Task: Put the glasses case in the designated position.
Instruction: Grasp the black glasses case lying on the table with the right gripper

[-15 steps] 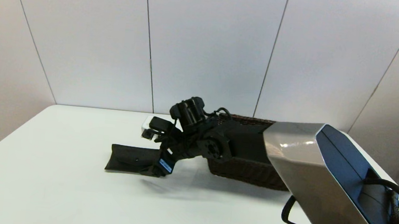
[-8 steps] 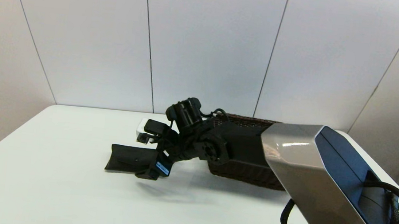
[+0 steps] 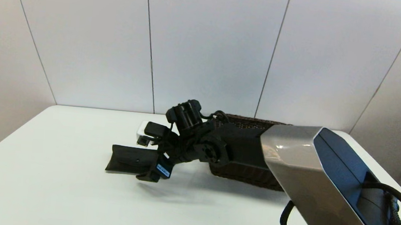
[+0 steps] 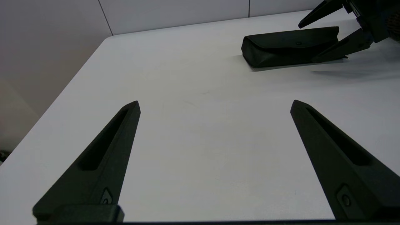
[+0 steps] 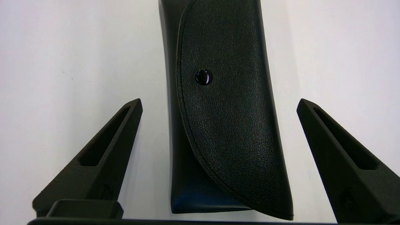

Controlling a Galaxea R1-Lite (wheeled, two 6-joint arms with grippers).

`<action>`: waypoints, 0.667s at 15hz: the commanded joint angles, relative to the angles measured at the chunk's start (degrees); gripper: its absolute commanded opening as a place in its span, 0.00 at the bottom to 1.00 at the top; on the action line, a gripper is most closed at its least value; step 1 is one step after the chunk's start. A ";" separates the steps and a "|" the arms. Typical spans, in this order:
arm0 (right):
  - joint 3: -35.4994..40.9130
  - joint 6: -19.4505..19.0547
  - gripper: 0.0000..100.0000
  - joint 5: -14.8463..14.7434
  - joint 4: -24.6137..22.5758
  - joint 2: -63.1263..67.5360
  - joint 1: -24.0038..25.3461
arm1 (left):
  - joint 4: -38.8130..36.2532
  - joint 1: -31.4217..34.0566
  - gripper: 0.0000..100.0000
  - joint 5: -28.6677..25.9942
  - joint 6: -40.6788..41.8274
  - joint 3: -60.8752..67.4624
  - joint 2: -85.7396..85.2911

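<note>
**Open right gripper straddles the glasses case on the table**

The glasses case [image 3: 130, 159] lies flat on the white table [image 3: 50, 186], left of the brown woven basket [image 3: 250, 172]. In the head view its long axis runs left to right, flap side up with the small snap button [image 5: 203, 77] showing. The right gripper [image 3: 151, 166] sits at the case's right end, fingers spread wide on either side of it, touching neither flank. The case's far end is cut off in the right wrist view. The right arm hides much of the basket. A small white part of the gripper is too covered to identify. The left gripper [image 4: 214, 104] hangs open over bare table, well apart from the case.
</note>
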 commanded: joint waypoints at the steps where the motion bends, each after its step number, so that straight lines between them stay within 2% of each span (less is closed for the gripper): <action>1: 0.00 -0.08 1.00 -0.02 0.07 0.48 0.02 | 0.02 0.00 1.00 -0.05 0.00 -0.04 0.06; 5: 0.00 0.18 1.00 -1.51 -0.28 1.27 0.11 | 0.02 0.00 1.00 0.04 0.09 0.04 0.06; 10: 0.00 0.36 1.00 -1.51 -0.19 1.27 -0.07 | 0.02 0.00 1.00 -0.05 0.00 -0.04 0.06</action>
